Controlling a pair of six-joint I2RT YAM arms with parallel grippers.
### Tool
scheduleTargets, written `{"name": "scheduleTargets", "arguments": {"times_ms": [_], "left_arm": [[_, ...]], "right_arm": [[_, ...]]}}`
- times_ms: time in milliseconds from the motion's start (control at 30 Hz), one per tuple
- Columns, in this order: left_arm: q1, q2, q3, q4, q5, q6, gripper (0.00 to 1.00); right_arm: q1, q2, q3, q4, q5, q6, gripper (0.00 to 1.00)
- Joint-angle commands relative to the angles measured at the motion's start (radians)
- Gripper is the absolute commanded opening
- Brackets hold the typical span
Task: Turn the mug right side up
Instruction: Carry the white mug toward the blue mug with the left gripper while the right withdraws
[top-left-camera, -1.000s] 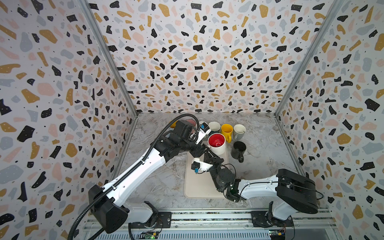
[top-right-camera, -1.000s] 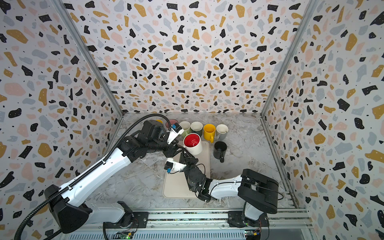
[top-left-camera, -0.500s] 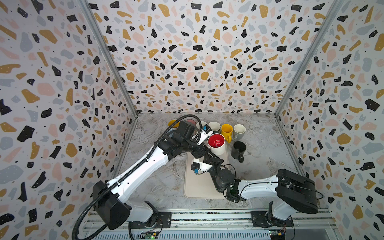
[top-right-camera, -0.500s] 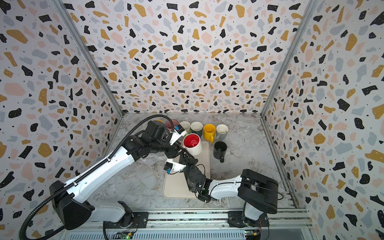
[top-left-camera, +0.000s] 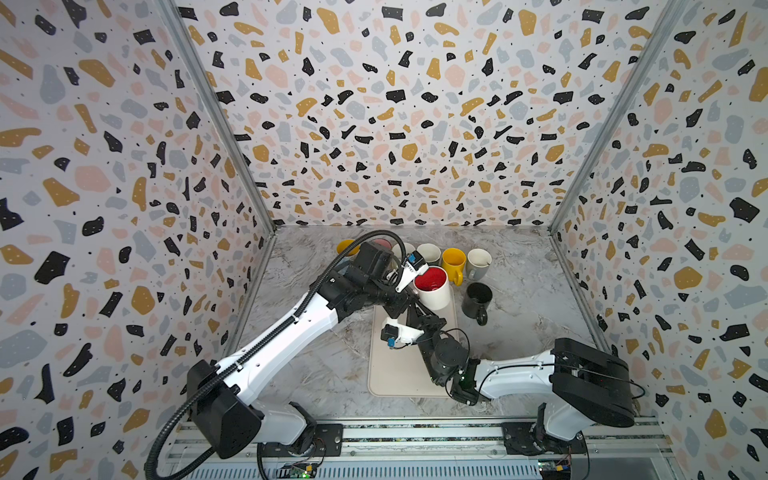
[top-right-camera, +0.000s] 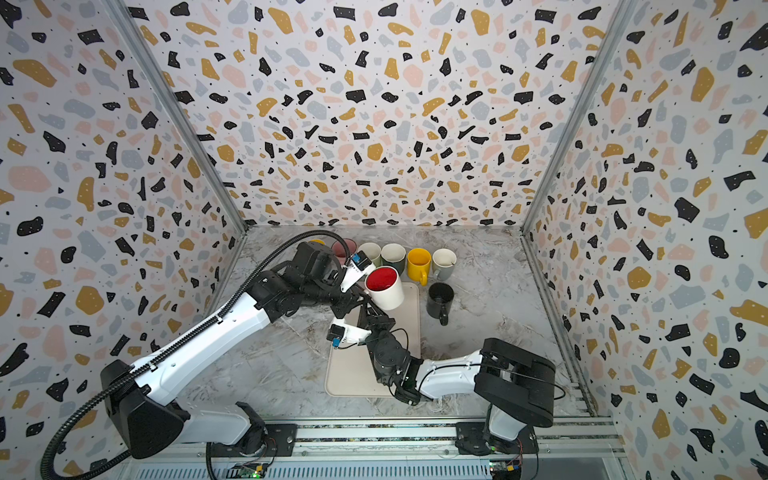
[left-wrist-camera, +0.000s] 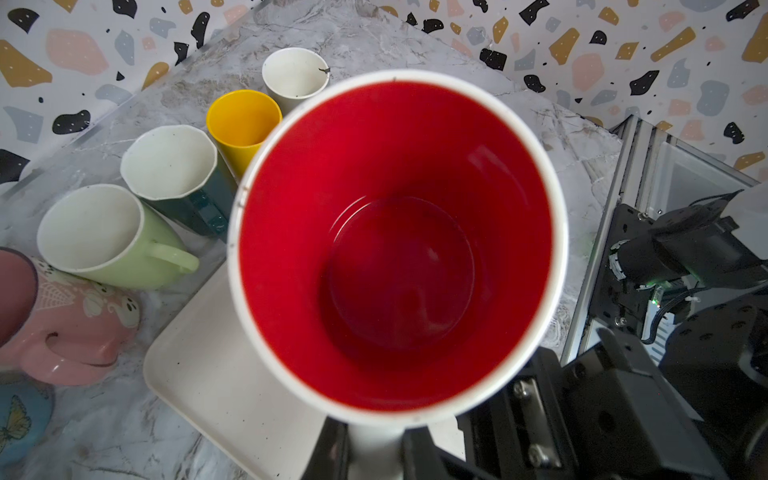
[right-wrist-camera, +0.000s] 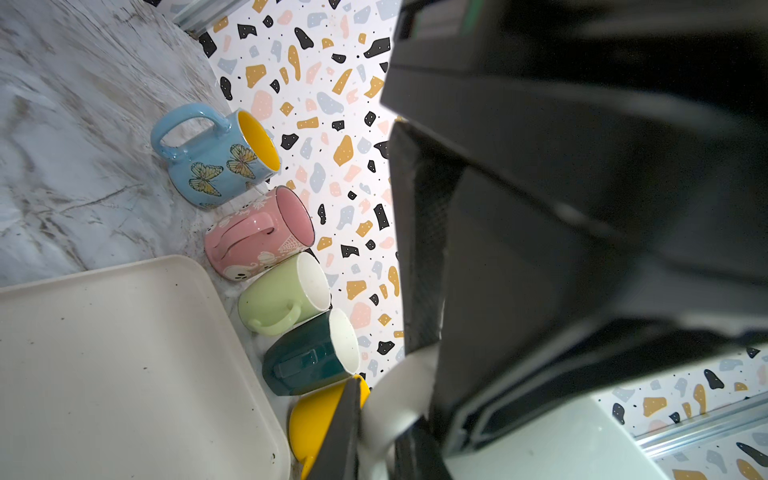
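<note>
Both top views: mug (top-left-camera: 433, 289) is hanging mouth-up, tilted, over the 12 o'clock end of tray (top-left-camera: 395, 374) | left wrist: my left gripper (left-wrist-camera: 374, 457) is pinching its handle (left-wrist-camera: 376, 436) | right wrist: my right gripper (right-wrist-camera: 378, 436) is pinching it too | risk: opposing pulls may be twisting it loose.

Pink mug (left-wrist-camera: 75, 328) cropped (edge), blue mug (top-left-camera: 345, 245) half-hidden

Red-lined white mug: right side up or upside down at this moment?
Right side up: the white mug faces mouth-up, its open red inside visible in both top views and the left wrist view.
</note>
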Motion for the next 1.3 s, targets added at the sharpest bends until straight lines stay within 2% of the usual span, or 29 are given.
{"name": "scheduleTargets", "arguments": {"times_ms": [0,233,333,433,567,900,1100,1267], "left_arm": [[-0.003,0.018,-0.023,0.012,-0.010,-0.004,0.00],[-0.002,0.006,-0.034,0.057,-0.053,-0.047,0.00],[-0.001,-0.005,-0.047,0.101,-0.067,-0.078,0.00],[-0.001,-0.003,-0.045,0.110,-0.072,-0.091,0.00],[-0.001,-0.001,-0.050,0.115,-0.106,-0.104,0.00],[0.009,0.000,-0.067,0.137,-0.244,-0.143,0.00],[0.057,0.002,-0.079,0.165,-0.330,-0.207,0.00],[0.099,0.009,-0.108,0.189,-0.440,-0.275,0.00]], "right_arm": [[0.019,-0.022,0.068,0.121,-0.014,-0.018,0.00],[0.018,-0.012,0.075,0.121,0.021,-0.023,0.00],[0.018,-0.008,0.073,0.120,0.039,-0.024,0.15],[0.019,-0.003,0.071,0.124,0.057,-0.024,0.19],[0.018,-0.003,0.065,0.138,0.076,-0.030,0.36],[0.019,-0.041,0.037,0.168,0.167,-0.019,0.50],[0.018,-0.117,0.007,0.097,0.210,0.044,0.55],[0.017,-0.217,-0.012,-0.040,0.222,0.197,0.58]]}}
